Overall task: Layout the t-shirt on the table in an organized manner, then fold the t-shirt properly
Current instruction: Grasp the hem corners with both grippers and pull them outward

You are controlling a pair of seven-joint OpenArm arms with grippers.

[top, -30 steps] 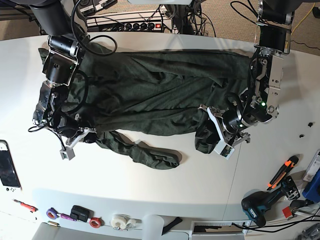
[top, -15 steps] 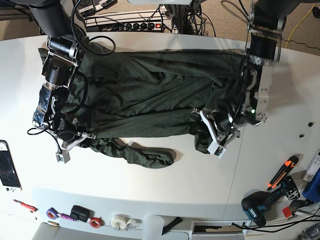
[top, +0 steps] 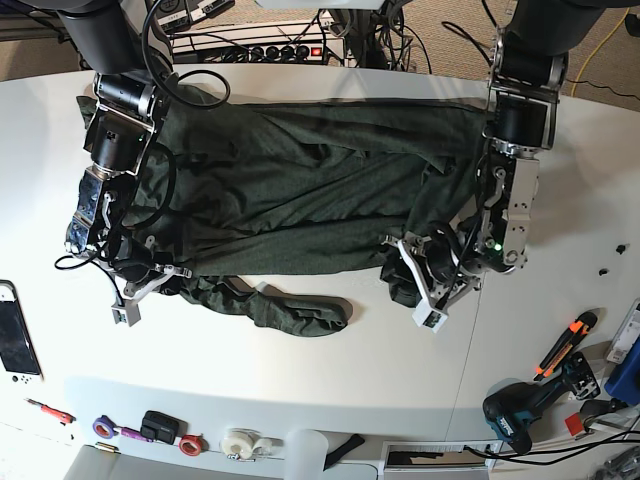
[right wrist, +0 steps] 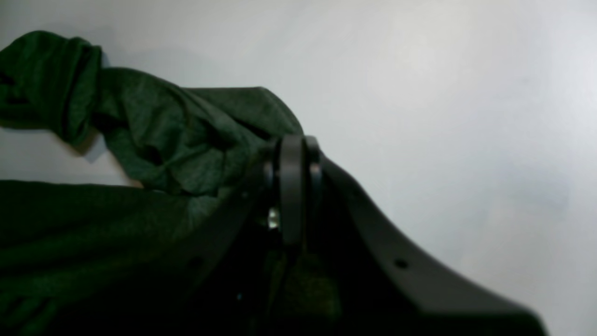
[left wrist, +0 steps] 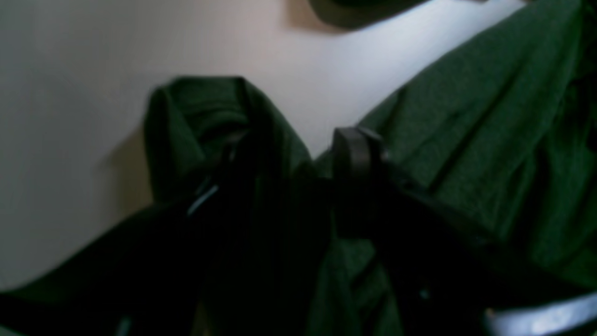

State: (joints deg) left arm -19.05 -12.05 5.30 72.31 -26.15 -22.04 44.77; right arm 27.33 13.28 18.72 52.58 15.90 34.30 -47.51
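The dark olive t-shirt (top: 300, 190) lies spread across the white table (top: 300, 380), wrinkled, with a twisted strip trailing along its near edge. My left gripper (top: 422, 290) is at the shirt's near right corner. In the left wrist view its fingers (left wrist: 357, 154) stand apart, and a bunched fold of the t-shirt (left wrist: 200, 116) lies between them over the table (left wrist: 70, 93). My right gripper (top: 135, 295) is at the near left corner. The right wrist view shows the right gripper (right wrist: 291, 144) shut, with t-shirt (right wrist: 177, 135) fabric pinched at its tips above the table (right wrist: 443, 93).
A handheld device (top: 15, 335) lies at the left edge. A screwdriver (top: 50, 410) and tape rolls (top: 240, 442) line the near edge. A drill (top: 520, 415) and an orange-handled tool (top: 565, 345) sit at the near right. A power strip (top: 280, 50) lies behind the table.
The left gripper moved down with the bunched corner while its fingers spread wider. The right gripper drew the trailing strip slightly left.
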